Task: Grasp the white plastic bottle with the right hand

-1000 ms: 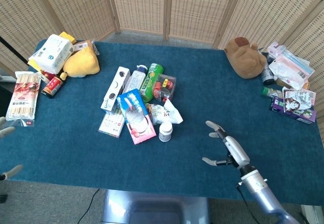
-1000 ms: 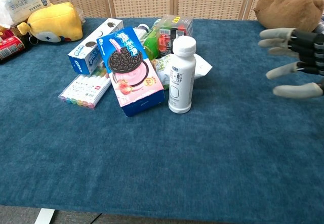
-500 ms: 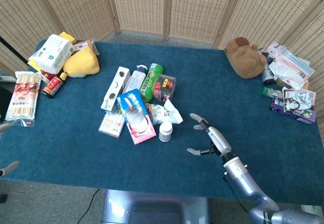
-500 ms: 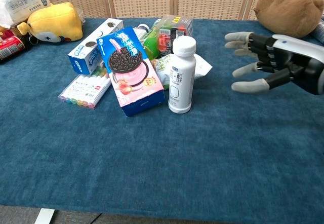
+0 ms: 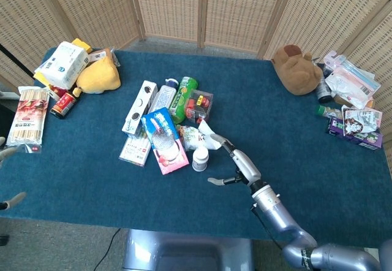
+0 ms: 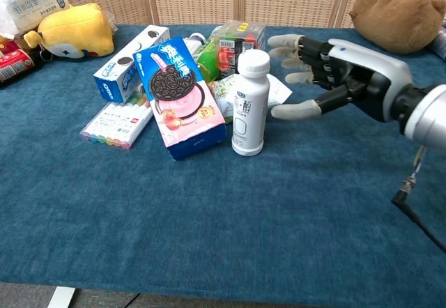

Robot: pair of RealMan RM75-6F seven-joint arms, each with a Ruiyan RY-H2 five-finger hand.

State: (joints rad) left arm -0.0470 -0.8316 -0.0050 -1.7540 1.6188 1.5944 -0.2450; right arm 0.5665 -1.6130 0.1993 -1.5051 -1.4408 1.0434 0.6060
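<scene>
The white plastic bottle (image 6: pixel 249 102) stands upright at the front of a pile of packages, seen from above as a white cap (image 5: pixel 200 158). My right hand (image 6: pixel 327 74) hovers just right of it, fingers spread and thumb stretched toward the bottle, a small gap between them. In the head view the right hand (image 5: pixel 235 164) sits right of the bottle with nothing in it. My left hand (image 5: pixel 7 176) shows only as pale fingertips at the far left edge, off the table.
A blue and pink cookie box (image 6: pixel 182 97), a white cookie box (image 6: pixel 130 63), a marker pack (image 6: pixel 117 123), a green can (image 5: pixel 184 97) and a crumpled wrapper (image 5: pixel 206 135) crowd the bottle. A brown plush (image 5: pixel 296 68) and packets (image 5: pixel 352 108) lie far right. A yellow plush (image 5: pixel 98 76) lies far left.
My right hand has travelled left across the cloth, from well right of the bottle to just beside it, fingers still spread. The bottle has not moved.
</scene>
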